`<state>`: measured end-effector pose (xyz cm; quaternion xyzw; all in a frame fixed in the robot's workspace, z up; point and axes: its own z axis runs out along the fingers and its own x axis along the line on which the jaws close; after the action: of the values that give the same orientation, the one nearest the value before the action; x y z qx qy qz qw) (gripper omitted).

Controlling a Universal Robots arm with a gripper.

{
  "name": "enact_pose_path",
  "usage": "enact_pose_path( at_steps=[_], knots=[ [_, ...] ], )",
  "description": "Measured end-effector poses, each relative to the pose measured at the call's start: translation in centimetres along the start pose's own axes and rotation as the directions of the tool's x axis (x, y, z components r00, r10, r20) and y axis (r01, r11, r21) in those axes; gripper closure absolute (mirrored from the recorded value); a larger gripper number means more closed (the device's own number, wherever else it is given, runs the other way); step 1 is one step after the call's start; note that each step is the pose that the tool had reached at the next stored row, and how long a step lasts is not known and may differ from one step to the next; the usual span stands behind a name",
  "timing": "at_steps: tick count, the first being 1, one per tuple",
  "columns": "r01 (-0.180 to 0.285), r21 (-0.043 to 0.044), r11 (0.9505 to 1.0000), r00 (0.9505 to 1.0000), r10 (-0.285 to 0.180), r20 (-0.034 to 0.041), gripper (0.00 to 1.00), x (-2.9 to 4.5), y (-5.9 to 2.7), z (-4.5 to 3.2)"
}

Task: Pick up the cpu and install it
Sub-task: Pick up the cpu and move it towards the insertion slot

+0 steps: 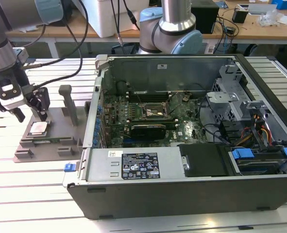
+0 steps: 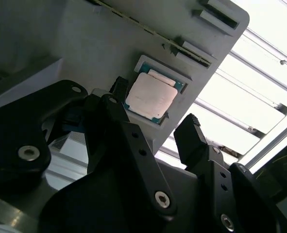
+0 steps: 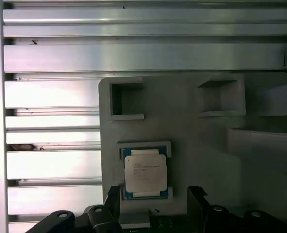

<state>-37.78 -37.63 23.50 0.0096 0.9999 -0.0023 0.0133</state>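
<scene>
1. Black two-finger gripper (image 1: 31, 112) (image 2: 155, 106) (image 3: 155, 195): at the exterior view's left, on a grey arm with black cables. The jaws stand apart and hold nothing. In both wrist views one black finger (image 2: 192, 138) (image 3: 196, 196) sits to each side of the chip, clear of its edges.
2. The cpu (image 1: 39, 128) (image 2: 150, 98) (image 3: 144, 172), a small flat square chip with a silver-grey metal top and a thin blue-green rim: it lies flat in a shallow square recess, directly under the gripper. It is in the lower left of the exterior view, outside the computer case.
3. Grey moulded fixture plate (image 1: 53, 143) (image 2: 85, 43) (image 3: 196, 145): it carries the chip's recess, several other square pockets and upright grey posts. It rests on the table just beside the case, on the exterior view's left.
4. Slatted aluminium table (image 1: 31, 194) (image 3: 51, 97): pale ribbed profiles run under the plate and the case.
5. Open dark-grey desktop computer case (image 1: 182, 194): it lies on its side across the centre and the exterior view's right. The green motherboard is exposed, with drive bays and blue tabs at the right.
6. Black-framed motherboard socket (image 1: 153, 110): at the centre of the board, well apart from the chip.
7. Silver and pale-blue robot arm joint (image 1: 175, 26): at upper centre of the exterior view, behind the case.
</scene>
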Motion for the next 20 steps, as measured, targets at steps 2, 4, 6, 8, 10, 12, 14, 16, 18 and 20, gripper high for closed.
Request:
enact_pose_path(
  at_steps=[2,4,6,8,10,12,14,16,18,20],
  knots=[
    [0.0,0.0,1.0,1.0,0.0,0.0001,0.34,0.01,0.01,0.32],
    [0.0,0.0,1.0,1.0,0.0,0.0001,0.34,0.02,0.01,0.66],
    [0.0,0.0,1.0,1.0,0.0,0.0,0.34,0.03,0.01,1.06],
    [0.0,0.0,1.0,1.0,0.0,0.0001,0.34,0.03,0.01,1.23],
    [0.0,0.0,1.0,1.0,0.0,0.0001,0.34,0.04,0.01,1.39],
    [0.0,0.0,1.0,1.0,0.0,0.0001,0.34,0.04,0.01,1.51],
    [0.002,0.0,1.0,1.0,-0.002,0.0,0.34,0.05,0.01,1.61],
    [0.025,-0.0006,0.9997,0.9997,-0.025,0.0001,0.34,0.05,0.02,1.66],
    [0.064,-0.0017,0.998,0.998,-0.064,0.0005,0.34,0.05,0.02,1.68],
    [0.084,-0.0023,0.9964,0.9964,-0.084,0.0007,0.34,0.04,0.02,1.69]
  ],
)
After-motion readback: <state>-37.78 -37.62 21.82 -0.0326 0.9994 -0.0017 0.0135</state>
